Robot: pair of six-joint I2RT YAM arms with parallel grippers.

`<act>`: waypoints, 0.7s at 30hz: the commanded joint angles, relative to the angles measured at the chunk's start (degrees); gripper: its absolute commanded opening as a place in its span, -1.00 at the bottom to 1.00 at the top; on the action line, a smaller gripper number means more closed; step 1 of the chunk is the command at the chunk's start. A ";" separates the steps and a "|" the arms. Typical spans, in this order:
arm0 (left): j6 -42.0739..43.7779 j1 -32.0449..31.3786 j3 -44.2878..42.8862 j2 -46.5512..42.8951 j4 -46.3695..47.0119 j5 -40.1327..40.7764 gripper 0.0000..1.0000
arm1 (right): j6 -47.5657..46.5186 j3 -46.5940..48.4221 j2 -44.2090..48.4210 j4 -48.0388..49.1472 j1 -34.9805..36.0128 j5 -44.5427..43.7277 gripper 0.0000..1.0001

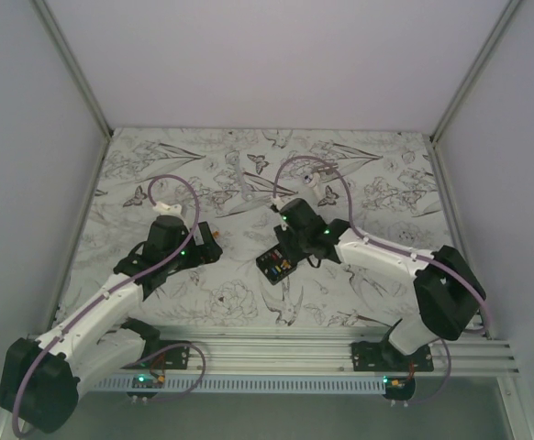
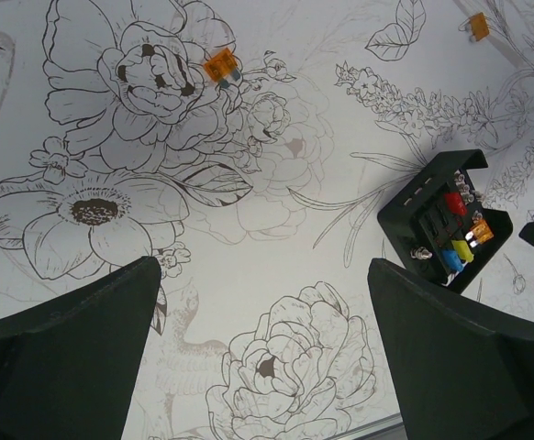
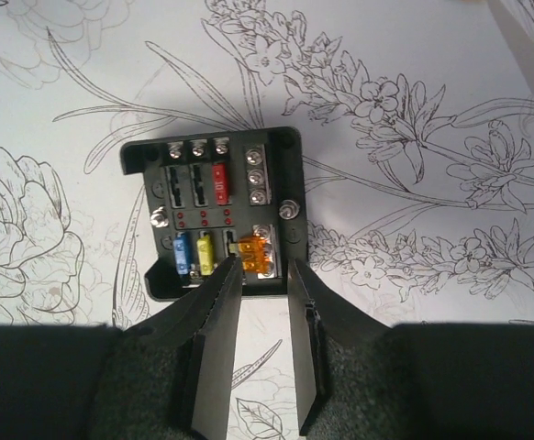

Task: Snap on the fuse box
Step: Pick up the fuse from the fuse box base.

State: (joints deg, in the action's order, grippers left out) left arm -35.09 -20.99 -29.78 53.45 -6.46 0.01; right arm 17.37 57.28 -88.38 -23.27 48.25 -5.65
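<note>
The fuse box [image 3: 216, 211] is a small black square box lying open-faced on the flower-print table, with red, blue and yellow fuses seated in it. An orange fuse [image 3: 258, 254] lies askew across its near right slot. My right gripper [image 3: 265, 266] hovers just at the box's near edge, its jaws apart with nothing between them, and the orange fuse sits just beyond the tips. From above, the fuse box [image 1: 274, 266] shows under the right gripper [image 1: 290, 252]. My left gripper [image 2: 264, 270] is wide open over bare table, with the fuse box [image 2: 441, 220] off to its right.
Two loose orange fuses [image 2: 220, 66] [image 2: 478, 25] lie on the table beyond the left gripper. A pale clear plastic piece [image 1: 241, 190] rests toward the back middle. Grey walls enclose the table on three sides, and a metal rail [image 1: 340, 353] runs along the near edge.
</note>
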 commanded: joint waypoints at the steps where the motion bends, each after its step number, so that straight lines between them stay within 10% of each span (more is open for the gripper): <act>1: -0.15 0.32 -0.02 -0.19 -1.12 -0.75 1.00 | -0.01 -1.25 0.08 3.32 -4.20 8.68 -0.33; 21: 0.05 0.34 -0.37 1.04 -0.75 -2.16 1.00 | 0.25 -2.83 -5.22 6.92 -6.45 15.19 -0.37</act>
State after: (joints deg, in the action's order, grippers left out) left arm -35.07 -20.99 -29.80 54.19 -6.42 -1.43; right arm 17.34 54.54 -93.36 -18.06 42.22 8.27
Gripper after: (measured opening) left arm 0.997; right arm 0.327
